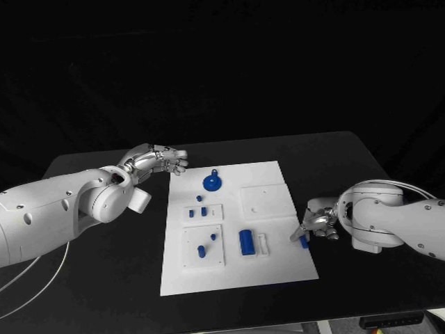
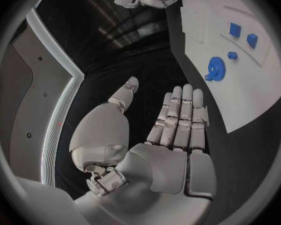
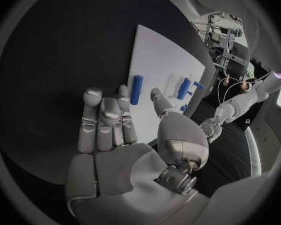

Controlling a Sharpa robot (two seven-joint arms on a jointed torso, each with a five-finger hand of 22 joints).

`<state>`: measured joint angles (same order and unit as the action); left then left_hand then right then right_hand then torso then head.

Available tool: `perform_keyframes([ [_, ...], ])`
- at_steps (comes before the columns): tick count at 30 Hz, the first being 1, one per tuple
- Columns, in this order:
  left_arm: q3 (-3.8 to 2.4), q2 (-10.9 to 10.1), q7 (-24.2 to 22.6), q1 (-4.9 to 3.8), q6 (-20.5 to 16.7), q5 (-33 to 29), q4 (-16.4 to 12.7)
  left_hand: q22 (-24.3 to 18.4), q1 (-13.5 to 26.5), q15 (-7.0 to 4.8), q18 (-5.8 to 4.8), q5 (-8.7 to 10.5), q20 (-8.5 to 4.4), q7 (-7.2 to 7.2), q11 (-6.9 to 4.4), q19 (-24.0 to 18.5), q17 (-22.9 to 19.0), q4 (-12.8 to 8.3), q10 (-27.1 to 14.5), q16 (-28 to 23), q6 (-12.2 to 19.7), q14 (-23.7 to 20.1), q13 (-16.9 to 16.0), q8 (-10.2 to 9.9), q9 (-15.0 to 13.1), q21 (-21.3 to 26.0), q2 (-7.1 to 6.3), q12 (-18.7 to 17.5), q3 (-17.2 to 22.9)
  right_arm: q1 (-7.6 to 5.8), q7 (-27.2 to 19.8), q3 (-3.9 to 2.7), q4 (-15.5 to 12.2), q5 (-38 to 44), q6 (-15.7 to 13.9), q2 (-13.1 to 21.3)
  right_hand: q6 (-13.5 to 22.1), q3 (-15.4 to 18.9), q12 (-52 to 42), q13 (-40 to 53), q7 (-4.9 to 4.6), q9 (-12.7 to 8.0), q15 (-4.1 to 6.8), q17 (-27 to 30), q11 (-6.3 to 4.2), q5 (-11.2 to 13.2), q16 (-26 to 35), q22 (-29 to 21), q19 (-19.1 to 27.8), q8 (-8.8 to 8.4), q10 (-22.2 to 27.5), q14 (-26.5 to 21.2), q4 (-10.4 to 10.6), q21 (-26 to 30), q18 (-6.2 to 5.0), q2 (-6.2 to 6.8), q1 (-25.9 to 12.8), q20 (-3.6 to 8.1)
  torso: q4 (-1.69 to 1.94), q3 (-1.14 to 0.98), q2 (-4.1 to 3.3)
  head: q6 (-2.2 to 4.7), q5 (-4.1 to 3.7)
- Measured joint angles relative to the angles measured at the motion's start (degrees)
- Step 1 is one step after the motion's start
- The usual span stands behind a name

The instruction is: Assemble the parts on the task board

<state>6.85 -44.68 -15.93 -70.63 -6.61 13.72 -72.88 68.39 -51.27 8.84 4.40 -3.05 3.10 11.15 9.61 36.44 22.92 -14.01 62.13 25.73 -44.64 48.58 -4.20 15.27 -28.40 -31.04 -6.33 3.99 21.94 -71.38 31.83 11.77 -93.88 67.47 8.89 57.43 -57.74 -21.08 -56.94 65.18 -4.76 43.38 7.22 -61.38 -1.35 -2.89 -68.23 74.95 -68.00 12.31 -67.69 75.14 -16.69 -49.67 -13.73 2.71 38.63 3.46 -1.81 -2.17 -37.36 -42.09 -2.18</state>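
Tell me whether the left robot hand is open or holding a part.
Open. The left robot hand shows a bare palm with fingers extended side by side and nothing between them; it sits beside the task board, near the blue gear.

**White arms, silver hands**

Both arms are smooth white shells with rounded joint housings and small dark screw holes. A thin white cable [image 1: 22, 275] loops below the left arm [image 1: 42, 216]. Each hand is silver metal with segmented fingers [image 2: 178, 117].

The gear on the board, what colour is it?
Blue. The gear shows best in the left wrist view.
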Motion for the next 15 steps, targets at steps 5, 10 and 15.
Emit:
perform_keyframes([
  [5, 0.0, -0.14, 0.06, 0.0, 0.1, 0.01, -0.03, -0.01, 0.0, 0.0, -0.11, 0.0, 0.0, 0.0, 0.0, 0.0, 0.07, -0.16, 0.0, -0.22, 0.0, 0.0, 0.0, 0.0, 0.0, 0.0, 0.0, 0.0, -0.16, 0.35, 0.01, -0.15, 0.18, 1.45, 0.06, -0.48, -0.28, -2.55, 0.03, 0.0, -0.15, 2.08, -0.09, 0.0, -0.11, 0.0, 0.0, 0.0, -0.05, 0.62, -0.11, 0.1, 0.14, 0.0, 0.03, 1.18, 3.21, 0.04, 0.01, 0.0, 0.01, -0.12, 0.05],
  [10, 0.0, -0.26, 0.14, 0.0, 0.19, 0.04, -0.03, -0.01, 0.0, 0.0, -0.39, 0.0, 0.0, 0.0, 0.0, 0.0, 0.07, -0.15, 0.0, -0.23, 0.0, 0.0, 0.0, 0.0, 0.0, 0.0, 0.0, 0.0, -0.16, 0.57, -0.35, -0.17, 0.4, 3.08, 0.09, -0.81, -0.66, -6.42, 0.24, -0.01, -0.16, 5.67, -0.17, 0.01, -0.2, 0.0, 0.24, 0.0, -0.36, 0.61, -0.2, 0.2, 0.14, 0.0, 0.02, 1.32, 7.1, -0.09, -0.02, 0.0, 0.02, -0.2, 0.11],
  [15, 0.0, -0.25, 0.22, 0.0, 0.28, 0.08, -0.03, -0.01, 0.0, 0.0, -0.41, 0.0, 0.0, 0.0, 0.0, 0.0, 0.07, -0.16, 0.0, -0.23, 0.0, 0.0, 0.0, 0.0, -0.01, 0.0, 0.0, 0.0, -0.16, 0.68, -0.58, -0.22, 0.42, 4.17, 0.12, -0.97, -1.07, -13.83, 0.27, -0.01, -0.15, 5.92, 0.0, 0.04, 0.02, 0.02, 0.24, -0.01, -0.78, 0.62, -0.42, 0.44, 0.25, -0.01, 0.02, 2.04, 13.04, -0.48, -0.05, -0.01, 0.02, -0.27, 0.11],
])
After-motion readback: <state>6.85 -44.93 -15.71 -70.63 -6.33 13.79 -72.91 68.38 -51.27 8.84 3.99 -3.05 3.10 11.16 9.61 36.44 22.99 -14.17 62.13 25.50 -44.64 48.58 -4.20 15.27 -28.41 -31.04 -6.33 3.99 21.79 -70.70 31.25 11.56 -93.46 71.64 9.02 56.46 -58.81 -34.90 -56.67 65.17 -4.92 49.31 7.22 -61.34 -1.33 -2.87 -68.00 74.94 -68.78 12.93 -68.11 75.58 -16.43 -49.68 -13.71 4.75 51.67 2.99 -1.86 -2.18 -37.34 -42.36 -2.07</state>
